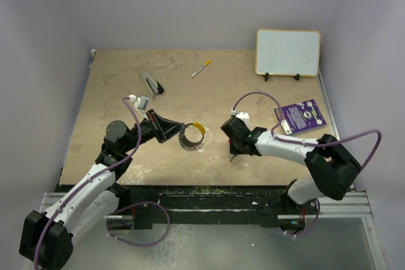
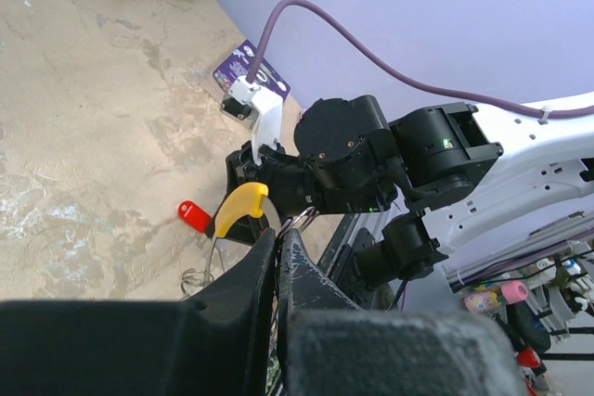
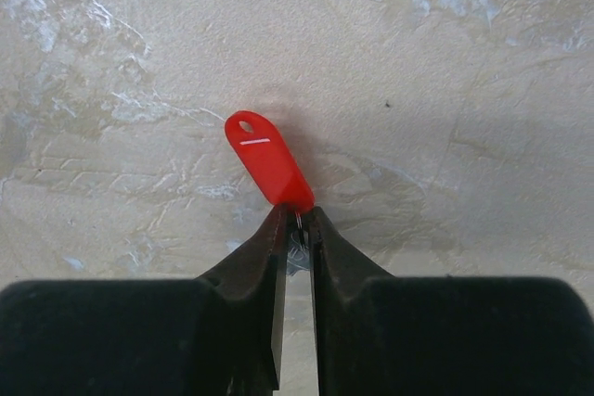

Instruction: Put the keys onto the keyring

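The keyring (image 1: 192, 138), a wire ring strung with small silver pieces and a yellow arc (image 1: 199, 128), is held well above the table by my left gripper (image 1: 179, 132), which is shut on its wire. In the left wrist view the fingers (image 2: 251, 275) pinch the wire below the yellow arc (image 2: 239, 206). My right gripper (image 1: 233, 153) points down at the table right of the ring, apart from it. In the right wrist view this gripper (image 3: 297, 215) is shut on the keys (image 3: 299, 246), with the red tag (image 3: 269, 162) sticking out past the tips. The tag also shows in the left wrist view (image 2: 195, 216).
A grey-black stapler-like tool (image 1: 152, 83) and a yellow-tipped marker (image 1: 201, 68) lie at the back of the table. A whiteboard (image 1: 288, 52) stands at the back right, with a purple card (image 1: 300, 116) in front of it. Walls close three sides.
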{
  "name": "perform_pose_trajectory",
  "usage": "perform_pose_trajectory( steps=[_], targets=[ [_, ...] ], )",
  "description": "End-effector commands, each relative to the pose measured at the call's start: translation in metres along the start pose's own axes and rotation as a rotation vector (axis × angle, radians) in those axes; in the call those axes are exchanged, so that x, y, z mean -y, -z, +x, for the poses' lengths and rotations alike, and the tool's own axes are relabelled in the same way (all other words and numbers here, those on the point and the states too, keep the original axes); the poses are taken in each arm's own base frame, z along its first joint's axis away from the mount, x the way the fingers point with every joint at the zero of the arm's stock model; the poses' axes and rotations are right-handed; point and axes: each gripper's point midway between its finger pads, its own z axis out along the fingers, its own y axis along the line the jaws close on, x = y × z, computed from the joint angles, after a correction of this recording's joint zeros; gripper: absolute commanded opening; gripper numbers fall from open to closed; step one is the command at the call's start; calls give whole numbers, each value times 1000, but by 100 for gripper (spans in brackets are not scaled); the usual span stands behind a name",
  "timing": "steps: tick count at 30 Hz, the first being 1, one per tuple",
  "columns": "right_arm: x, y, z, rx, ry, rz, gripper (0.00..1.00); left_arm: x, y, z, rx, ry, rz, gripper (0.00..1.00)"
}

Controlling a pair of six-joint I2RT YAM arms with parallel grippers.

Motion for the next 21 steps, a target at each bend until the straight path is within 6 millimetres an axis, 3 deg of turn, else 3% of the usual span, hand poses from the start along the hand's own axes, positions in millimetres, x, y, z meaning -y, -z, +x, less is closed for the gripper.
perform_pose_trajectory(
  steps=[1,9,13,15,19,21],
  targets=[
    [7,9,-2,0,-11,19,16,9,0,-14,50,-65,33,4],
    [7,10,4,-20,-11,13,15,9,0,-14,49,-65,33,4],
    [5,10,3,-19,-4,1,1,9,0,-14,47,-67,31,4],
    [6,11,3,-16,-7,1,0,9,-1,-15,49,-73,33,4],
    [10,24,-7,33,-8,-8,0,15,-2,-20,47,-124,54,4],
    [4,36,-17,88,-2,-74,0,21,-2,-23,44,-241,93,4]
  ],
)
